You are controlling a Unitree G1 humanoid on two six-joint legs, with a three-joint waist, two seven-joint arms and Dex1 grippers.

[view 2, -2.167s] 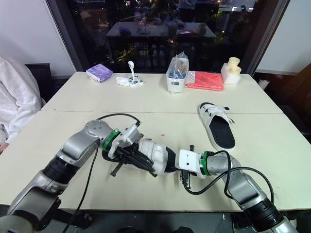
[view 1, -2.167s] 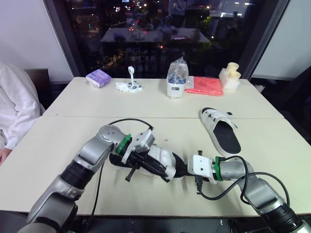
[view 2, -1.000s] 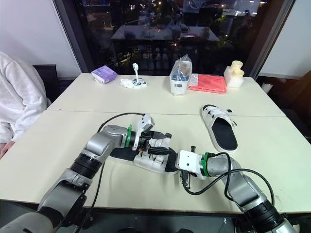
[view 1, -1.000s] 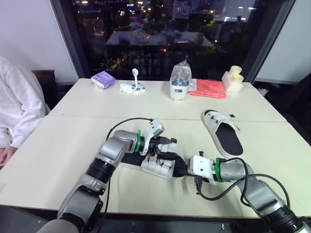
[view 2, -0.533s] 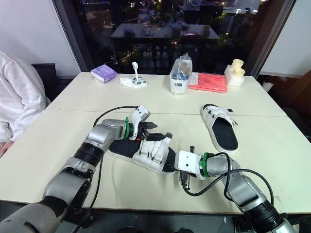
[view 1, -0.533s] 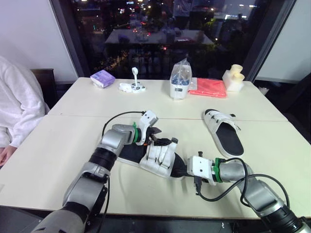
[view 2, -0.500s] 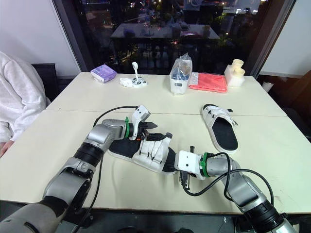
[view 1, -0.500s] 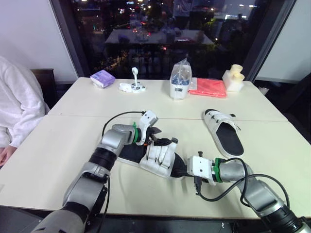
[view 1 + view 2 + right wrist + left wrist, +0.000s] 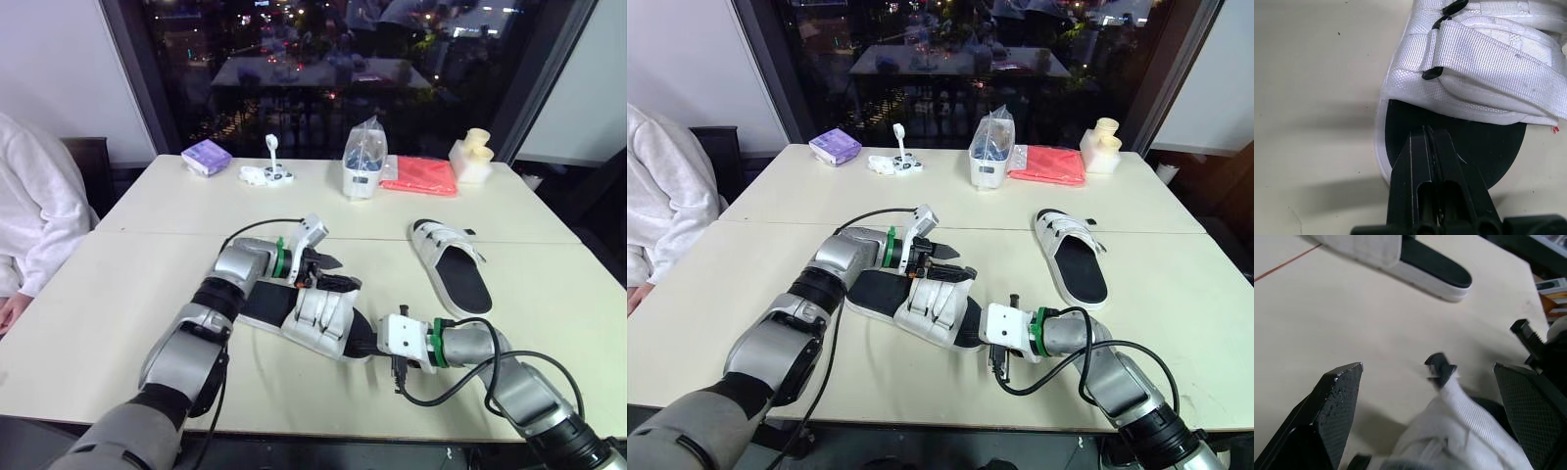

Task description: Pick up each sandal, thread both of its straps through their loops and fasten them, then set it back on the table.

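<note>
Left end effector (image 9: 335, 271): fingers spread wide, holding nothing, just above the near sandal's (image 9: 313, 318) white straps.
Right end effector (image 9: 1429, 132): fingers closed together, tips on the black footbed at that sandal's end.
Near sandal: lies on the counter (image 9: 147, 294) between both arms.
Far sandal (image 9: 449, 264): on the counter, well apart, right side.

Person's white sleeve (image 9: 29, 215): cut off at the left edge.
Near white-strapped, black-soled sandal (image 9: 1474, 73): sole end partly hidden behind right gripper (image 9: 1426, 134) jaws.
Clear plastic bag (image 9: 358, 162) on desk (image 9: 147, 284): contents too small to tell.
</note>
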